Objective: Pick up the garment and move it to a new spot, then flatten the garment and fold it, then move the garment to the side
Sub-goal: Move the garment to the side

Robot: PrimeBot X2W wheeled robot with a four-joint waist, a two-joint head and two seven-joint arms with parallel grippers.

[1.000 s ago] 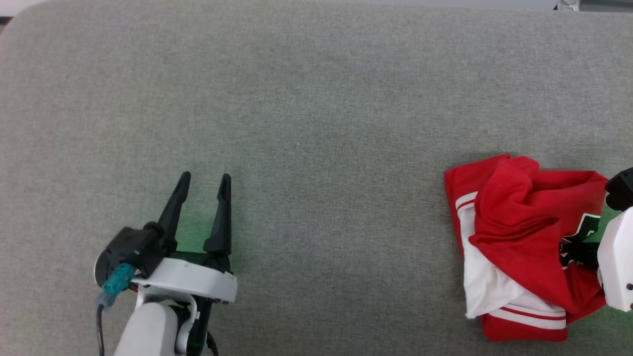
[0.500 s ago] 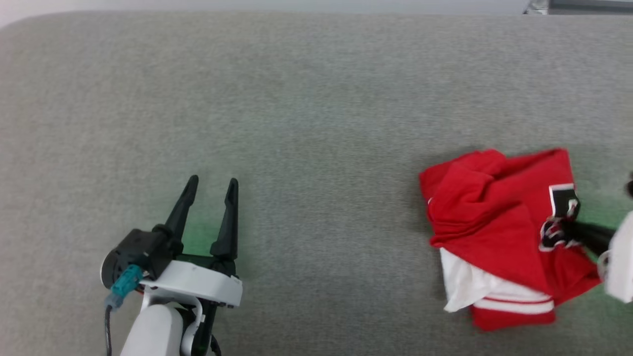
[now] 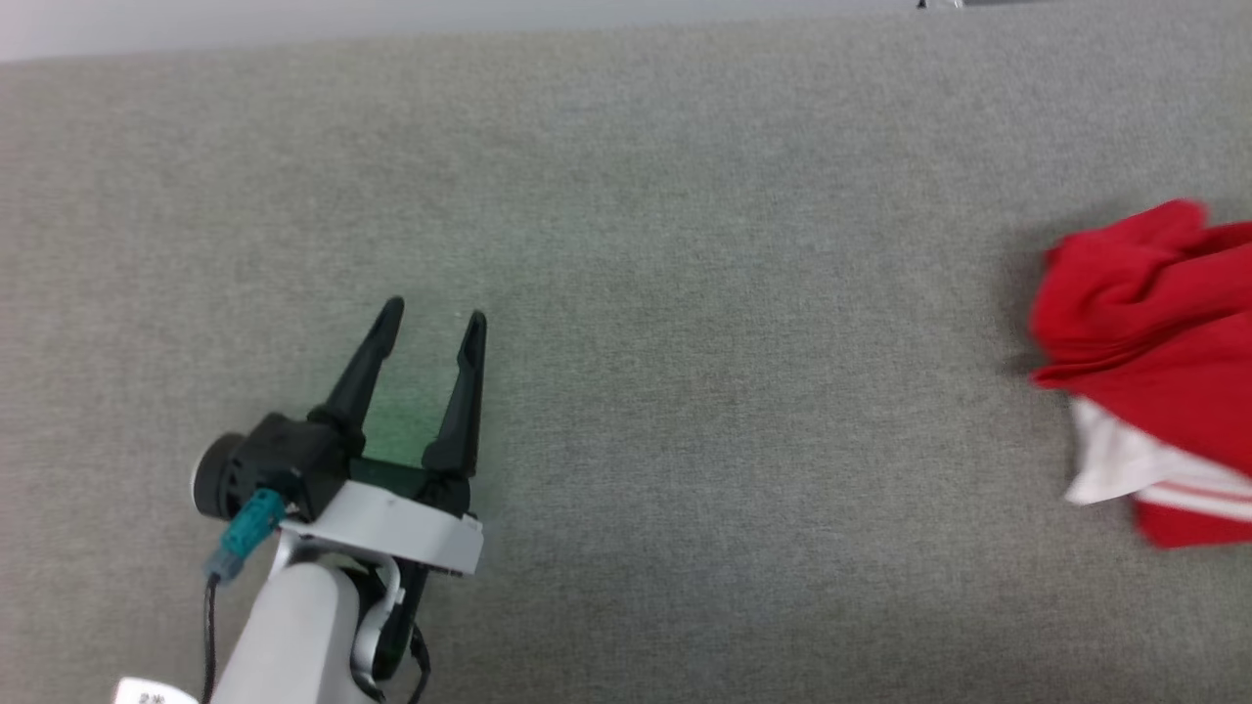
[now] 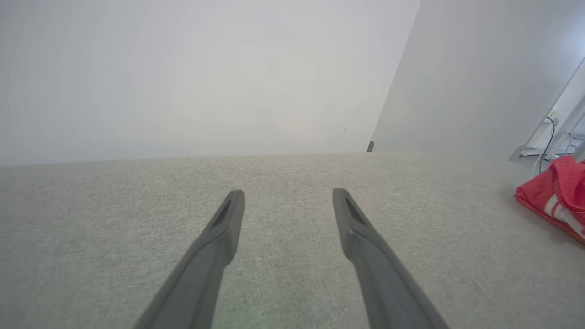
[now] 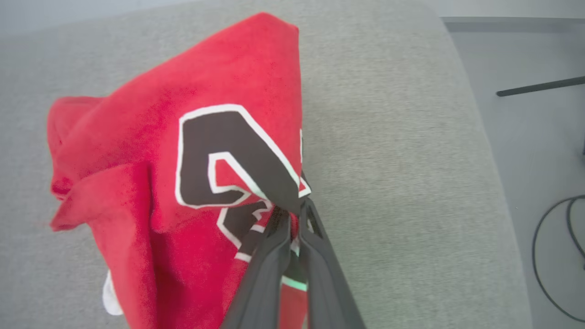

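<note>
The garment (image 3: 1144,332), a red shirt with white trim, hangs bunched at the right edge of the head view, partly cut off by the frame. In the right wrist view my right gripper (image 5: 292,214) is shut on the garment (image 5: 192,151), pinching the fabric at a black white-outlined print, and the cloth is lifted off the grey surface. My left gripper (image 3: 430,318) rests open at the lower left, far from the shirt, nothing between its fingers. The left wrist view shows that left gripper (image 4: 288,194) open, with the garment (image 4: 555,194) at the far right.
A wide grey padded surface (image 3: 685,244) spans the scene. Its right end (image 5: 475,137) drops to a floor with dark cables (image 5: 553,256). A pale wall (image 4: 205,77) stands beyond the far edge.
My right gripper has lifted the garment off the surface, so it now hangs bunched. That gripper has also carried the shirt further right. The left gripper stays open.
</note>
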